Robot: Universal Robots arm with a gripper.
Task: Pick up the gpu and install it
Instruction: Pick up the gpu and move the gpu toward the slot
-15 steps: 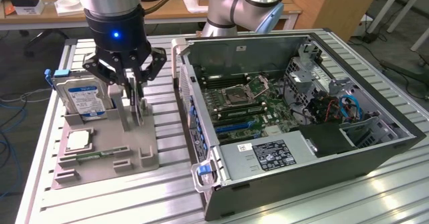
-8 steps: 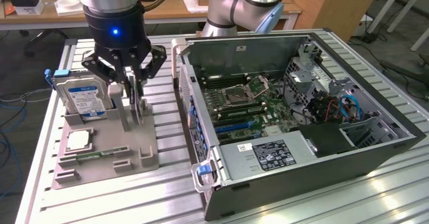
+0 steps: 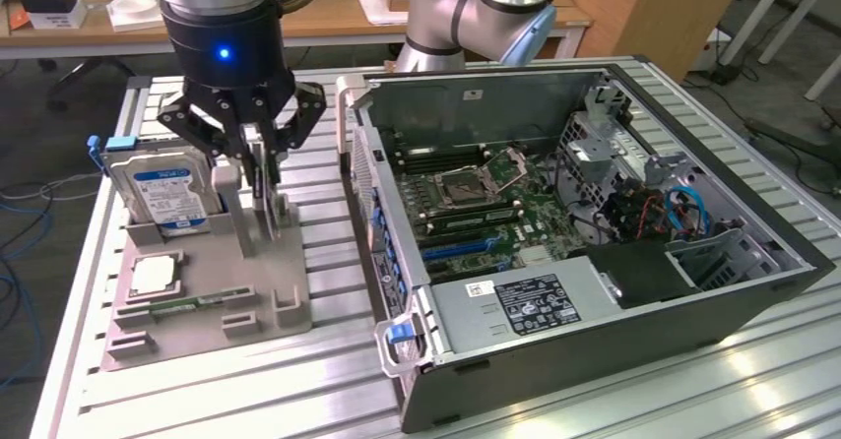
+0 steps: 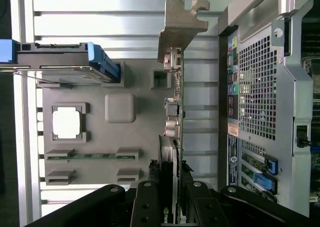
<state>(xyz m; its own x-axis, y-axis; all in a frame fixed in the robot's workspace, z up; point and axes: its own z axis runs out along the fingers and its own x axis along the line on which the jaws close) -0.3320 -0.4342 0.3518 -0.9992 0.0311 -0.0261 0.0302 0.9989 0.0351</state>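
Wrist view showed the gpu [image 4: 176,112] standing on edge in its slot of the grey holder tray [image 4: 100,137], apparently upright so fingers could straddle it; the hand [image 4: 171,189], half-closed, clasped the card's two faces, beside the open computer case [image 3: 736,291] on the bench [image 3: 197,400].
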